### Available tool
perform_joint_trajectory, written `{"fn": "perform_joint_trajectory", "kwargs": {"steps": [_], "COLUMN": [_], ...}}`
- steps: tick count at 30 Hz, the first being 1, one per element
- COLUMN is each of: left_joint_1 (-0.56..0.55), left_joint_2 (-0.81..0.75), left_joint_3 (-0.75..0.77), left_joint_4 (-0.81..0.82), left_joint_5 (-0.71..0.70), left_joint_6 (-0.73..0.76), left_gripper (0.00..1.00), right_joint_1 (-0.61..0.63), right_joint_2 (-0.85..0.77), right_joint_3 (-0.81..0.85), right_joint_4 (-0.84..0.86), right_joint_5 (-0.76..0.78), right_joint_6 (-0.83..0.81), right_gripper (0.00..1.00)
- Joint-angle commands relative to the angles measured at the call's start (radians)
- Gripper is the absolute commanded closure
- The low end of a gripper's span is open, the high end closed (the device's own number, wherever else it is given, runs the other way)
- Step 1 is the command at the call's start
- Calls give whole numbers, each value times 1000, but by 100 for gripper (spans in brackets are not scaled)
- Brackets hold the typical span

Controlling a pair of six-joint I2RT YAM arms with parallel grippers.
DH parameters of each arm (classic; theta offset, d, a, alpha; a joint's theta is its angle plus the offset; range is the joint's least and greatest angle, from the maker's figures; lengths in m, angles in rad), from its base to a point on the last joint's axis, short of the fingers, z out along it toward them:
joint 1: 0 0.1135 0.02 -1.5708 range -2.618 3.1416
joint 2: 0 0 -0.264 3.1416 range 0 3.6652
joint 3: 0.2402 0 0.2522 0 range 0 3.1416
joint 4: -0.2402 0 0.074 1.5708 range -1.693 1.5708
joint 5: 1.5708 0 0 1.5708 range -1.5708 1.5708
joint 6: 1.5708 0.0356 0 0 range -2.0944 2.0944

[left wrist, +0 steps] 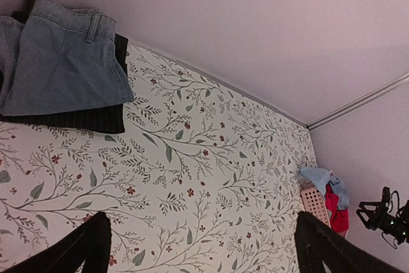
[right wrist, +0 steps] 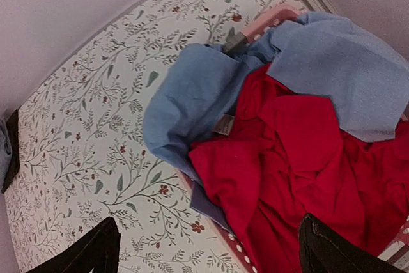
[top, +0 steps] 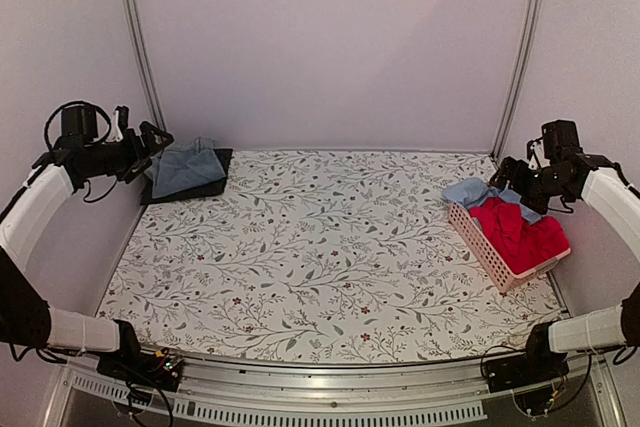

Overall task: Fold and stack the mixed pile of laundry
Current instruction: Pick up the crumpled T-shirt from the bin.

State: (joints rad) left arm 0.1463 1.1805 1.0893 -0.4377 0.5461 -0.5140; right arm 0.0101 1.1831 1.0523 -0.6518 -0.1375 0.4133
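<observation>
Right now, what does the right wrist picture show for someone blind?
A bright red cloth garment and a light blue shirt fill a pink slatted plastic basket on a floral white tablecloth. The right pincer hangs open above.

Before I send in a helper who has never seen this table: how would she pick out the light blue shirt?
On the floral tablecloth, look to the right edge for the pink basket. The light blue shirt spills over its far end. It is pale blue, unlike the bright red garment heaped beside it.
</observation>
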Motion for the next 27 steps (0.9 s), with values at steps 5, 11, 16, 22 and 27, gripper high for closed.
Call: {"fn": "perform_joint_trajectory", "kwargs": {"steps": [5, 11, 16, 22, 27], "left_joint_1": [-21, -27, -27, -24, -24], "left_joint_2": [35, 72, 86, 105, 140], "left_joint_3": [51, 80, 103, 115, 151], "left_joint_4": [28, -8, -38, -46, -62], "left_joint_5": [-72, -131, -151, -141, -122], "left_joint_6": [-78, -58, -40, -41, -20], "left_gripper": [0, 0, 0, 0, 0], "right_joint_1": [-133, -140, -143, -174, -173], "right_joint_2": [5, 158, 275, 413, 313], "right_joint_3": [-187, -226, -198, -136, -22], "right_joint_4": [-92, 26, 92, 119, -10], "right_joint_5": [64, 92, 180, 163, 72], "right_joint_6": [-39, -42, -56, -107, -122], "right_gripper": [5, 6, 11, 51, 100]}}
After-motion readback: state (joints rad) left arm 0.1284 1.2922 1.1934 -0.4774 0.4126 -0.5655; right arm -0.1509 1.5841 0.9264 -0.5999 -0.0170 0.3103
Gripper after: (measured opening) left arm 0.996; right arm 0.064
